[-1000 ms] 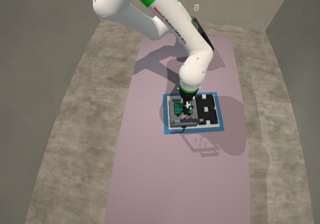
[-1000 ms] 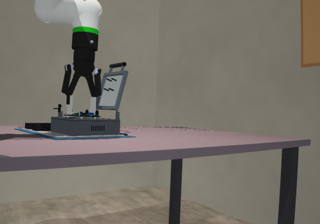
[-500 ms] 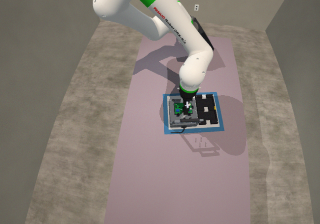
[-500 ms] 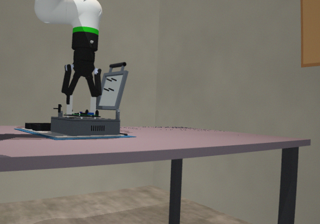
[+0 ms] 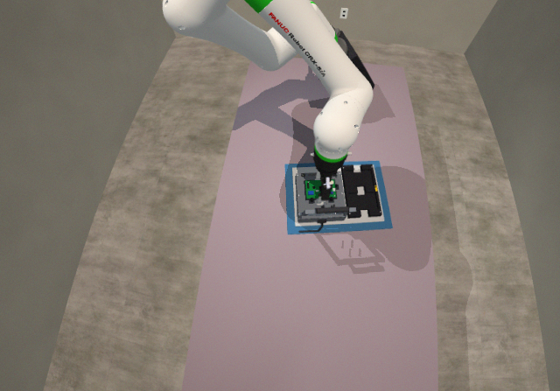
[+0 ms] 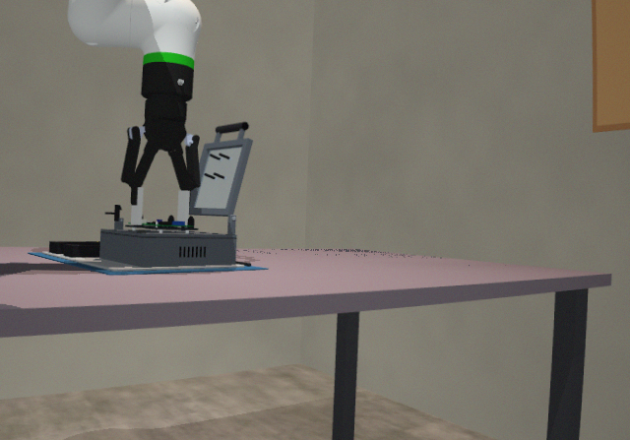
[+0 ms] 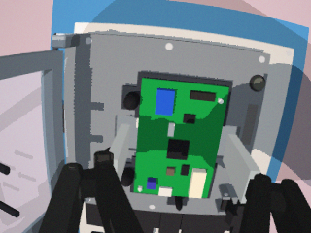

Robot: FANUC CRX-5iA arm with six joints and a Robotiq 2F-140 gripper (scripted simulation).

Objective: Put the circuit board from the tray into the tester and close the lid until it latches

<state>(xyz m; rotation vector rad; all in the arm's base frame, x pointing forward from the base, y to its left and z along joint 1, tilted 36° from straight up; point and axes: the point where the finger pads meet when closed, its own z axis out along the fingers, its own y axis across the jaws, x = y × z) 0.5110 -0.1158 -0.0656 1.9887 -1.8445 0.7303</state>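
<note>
The circuit board [image 5: 311, 189] [image 7: 160, 138] lies face up on the tester [image 6: 142, 249] [image 7: 112, 63], its white connector [image 7: 197, 183] toward the lone black post [image 7: 179, 203]. Its long edge is close against the two hinge-side posts [image 7: 131, 101] [image 7: 127, 176]. Pale spots show at its two holes; whether it lies fully flat I cannot tell. My gripper [image 6: 159, 220] [image 7: 178, 144] is open, with fingertips low beside both long edges and a gap at each. The lid [image 6: 240, 181] [image 7: 52, 121] stands open, handle [image 6: 232, 127] up. The latch hook [image 6: 117, 214] [image 7: 225, 201] stands opposite the hinge.
The black tray [image 5: 350, 197] [image 6: 73, 248] stands beside the tester at its hook end, with no board visible in it. The raised lid is close to one finger. Both stand on a blue-edged mat [image 5: 385, 205]. A black cable [image 5: 310, 231] leaves the tester's hinge side.
</note>
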